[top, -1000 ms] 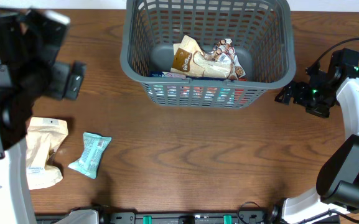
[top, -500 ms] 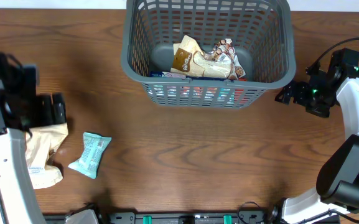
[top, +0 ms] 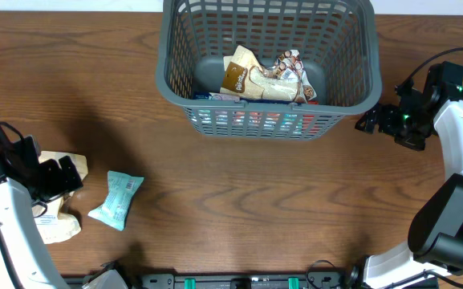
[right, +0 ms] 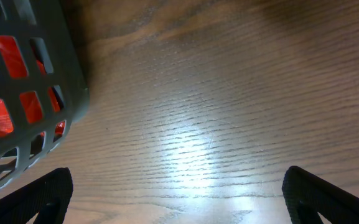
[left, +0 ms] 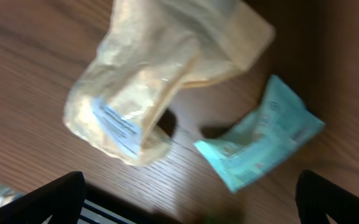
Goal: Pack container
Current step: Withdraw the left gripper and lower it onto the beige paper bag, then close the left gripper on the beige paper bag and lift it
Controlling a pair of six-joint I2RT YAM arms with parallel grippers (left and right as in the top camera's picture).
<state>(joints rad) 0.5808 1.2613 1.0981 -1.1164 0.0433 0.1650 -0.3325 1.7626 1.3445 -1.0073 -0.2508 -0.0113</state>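
1. Reaching for the next item looks to be the step in hand: the left gripper (top: 54,178) hangs over the cream pouch (left: 154,81) at the left front of the table (top: 255,217). The teal packet (top: 116,200) lies just beside the pouch.
2. Its jaws stand wide apart and grasp nothing (both fingertips show at the lower corners of the wrist view, pouch and packet lying beyond them). Neither finger touches the pouch.
3. The next move, as I judge it, calls for lowering onto one item, centring the jaws across the crumpled pouch, closing, then carrying it over to the basket.
4. The container (top: 263,122) sits at the far middle of the table, well apart from the left gripper, with several packets already inside.
5. The right gripper (top: 373,120) waits just beside the container's right front corner, jaws spread and empty.
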